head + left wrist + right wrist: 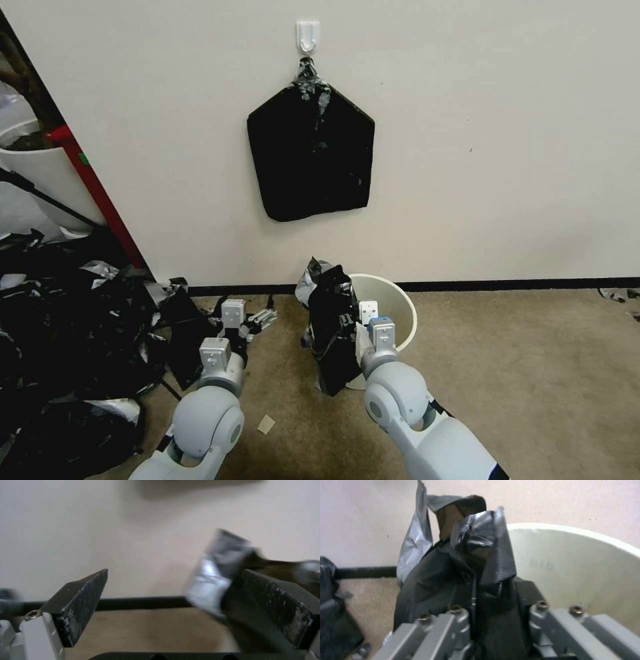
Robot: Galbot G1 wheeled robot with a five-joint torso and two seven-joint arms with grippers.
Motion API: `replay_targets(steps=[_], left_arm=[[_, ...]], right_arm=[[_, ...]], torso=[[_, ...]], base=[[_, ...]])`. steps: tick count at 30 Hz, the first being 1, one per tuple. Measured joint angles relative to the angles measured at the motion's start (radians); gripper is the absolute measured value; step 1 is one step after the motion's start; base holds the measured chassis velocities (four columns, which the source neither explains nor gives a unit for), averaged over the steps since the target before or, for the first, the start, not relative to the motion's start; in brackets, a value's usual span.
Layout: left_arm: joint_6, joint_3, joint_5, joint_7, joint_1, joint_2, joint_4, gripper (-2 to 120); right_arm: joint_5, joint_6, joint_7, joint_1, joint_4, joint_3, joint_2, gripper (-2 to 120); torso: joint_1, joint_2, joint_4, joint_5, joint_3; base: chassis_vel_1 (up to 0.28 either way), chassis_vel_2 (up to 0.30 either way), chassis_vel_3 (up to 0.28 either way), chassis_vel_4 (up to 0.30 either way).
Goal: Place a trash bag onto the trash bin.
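The small round cream-white plastic trash bin is standing on the tan carpet against the pale wall, just right of centre in the head view. The thin, glossy black plastic trash bag is hanging crumpled from the right gripper at the bin's nine o'clock side, most of it draping down beside the outer wall toward the carpet, with a silvery wrinkled flap sticking up at its top. The right gripper is sitting at the bin's near rim, toward seven o'clock, and its fingers are still closing on a fold of the trash bag; in the right wrist view the black film is bunching up between the grey finger links, with the bin's inner wall directly behind. The left gripper is moving fast over the carpet, well apart from the bin at its nine o'clock, its dark pads standing wide apart on nothing. On the wall at twelve o'clock above the bin, a flat pentagon-shaped matte black pack of bags is hanging from a white hook. A large heap of torn black plastic scraps is lying on the floor far out at nine o'clock.
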Motion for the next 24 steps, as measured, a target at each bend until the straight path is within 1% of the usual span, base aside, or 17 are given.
replay_targets(steps=[1,2,3,4,5,6,7,8,10,11,13,15,17,18,21,23,24], left_arm=[[0.0,0.0,0.0,0.0,0.0,0.0,0.0,100],[-0.01,0.017,-0.031,0.03,-0.014,-0.003,0.017,100],[-0.014,0.031,-0.055,0.051,-0.026,-0.008,0.032,100],[-0.014,0.031,-0.055,0.051,-0.026,-0.008,0.032,100],[-0.013,0.05,-0.086,0.075,-0.045,-0.018,0.054,100],[-0.001,0.063,-0.102,0.086,-0.063,-0.028,0.071,100],[-0.001,0.063,-0.102,0.086,-0.063,-0.028,0.071,100],[0.014,0.078,-0.112,0.091,-0.081,-0.04,0.091,100],[0.035,0.1,-0.117,0.092,-0.109,-0.058,0.123,100],[0.035,0.1,-0.117,0.092,-0.109,-0.058,0.123,100],[0.063,0.118,-0.122,0.092,-0.129,-0.073,0.15,100],[0.072,0.125,-0.123,0.091,-0.139,-0.078,0.162,100],[0.087,0.138,-0.123,0.089,-0.157,-0.089,0.188,100],[0.087,0.138,-0.123,0.089,-0.157,-0.089,0.188,100],[0.115,0.155,-0.126,0.087,-0.18,-0.103,0.22,96],[0.116,0.156,-0.126,0.087,-0.182,-0.105,0.223,95],[0.125,0.16,-0.126,0.086,-0.188,-0.109,0.235,93]], right_arm=[[0.0,0.0,0.0,0.0,0.0,0.0,0.0,21],[0.017,0.02,0.011,-0.002,-0.005,0.003,0.005,14],[0.039,0.039,0.024,-0.003,-0.009,0.005,0.01,11],[0.039,0.039,0.024,-0.003,-0.009,0.005,0.01,11],[0.081,0.066,0.05,-0.006,-0.01,0.007,0.02,5],[0.105,0.086,0.065,-0.011,-0.01,0.01,0.027,0],[0.105,0.086,0.065,-0.011,-0.01,0.01,0.027,0],[0.115,0.112,0.071,-0.019,-0.01,0.013,0.032,0],[0.113,0.135,0.072,-0.032,-0.008,0.021,0.035,0],[0.113,0.135,0.072,-0.032,-0.008,0.021,0.035,0],[0.105,0.146,0.07,-0.043,0.0,0.027,0.036,0],[0.098,0.153,0.069,-0.046,0.001,0.029,0.037,0],[0.059,0.174,0.055,-0.052,0.0,0.033,0.04,0],[0.059,0.174,0.055,-0.052,0.0,0.033,0.04,0],[0.001,0.205,0.029,-0.06,-0.007,0.032,0.044,0],[-0.004,0.208,0.027,-0.061,-0.008,0.032,0.045,0],[-0.029,0.221,0.018,-0.063,-0.013,0.031,0.047,0]], torso=[[0.0,0.0,0.0,0.0,0.0],[0.0,0.0,-0.0003,0.0,0.0],[0.0,0.0,-0.0002,0.0,0.0],[0.0,0.0,-0.0002,0.0,0.0],[0.0,0.0,-0.0002,-0.0001,0.0],[0.0,0.0,-0.0002,0.0001,0.0],[0.0,0.0,-0.0002,0.0001,0.0],[0.0,0.0,-0.0001,0.0001,0.0],[0.0,0.0,-0.0003,0.0001,0.0],[0.0,0.0,-0.0003,0.0001,0.0],[0.0,0.0,-0.0002,0.0,0.0],[0.0,0.0,-0.0002,0.0001,0.0],[0.0,0.0,-0.0001,0.0001,0.0],[0.0,0.0,-0.0001,0.0001,0.0],[0.0,0.0,-0.0002,0.0001,0.0],[0.0,0.0,-0.0001,0.0001,0.0],[0.0,0.0,-0.0001,0.0001,0.0]], base=[[0.0,0.0,0.0,0.0],[0.0,0.0,0.0,0.0],[0.0,0.0,0.0,0.0],[0.0,0.0,0.0,0.0],[0.0,0.0,0.0,0.0],[0.0,0.0,0.0,0.0],[0.0,0.0,0.0,0.0],[0.0,0.0,0.0,0.0],[0.0,0.0,0.0,0.0],[0.0,0.0,0.0,0.0],[0.0,0.0,0.0,0.0],[0.0,0.0,0.0,0.0],[0.0,0.0,0.0,0.0],[0.0,0.0,0.0,0.0],[0.0,0.0,0.0,0.0],[0.0,0.0,0.0,0.0],[0.0,0.0,0.0,0.0]])
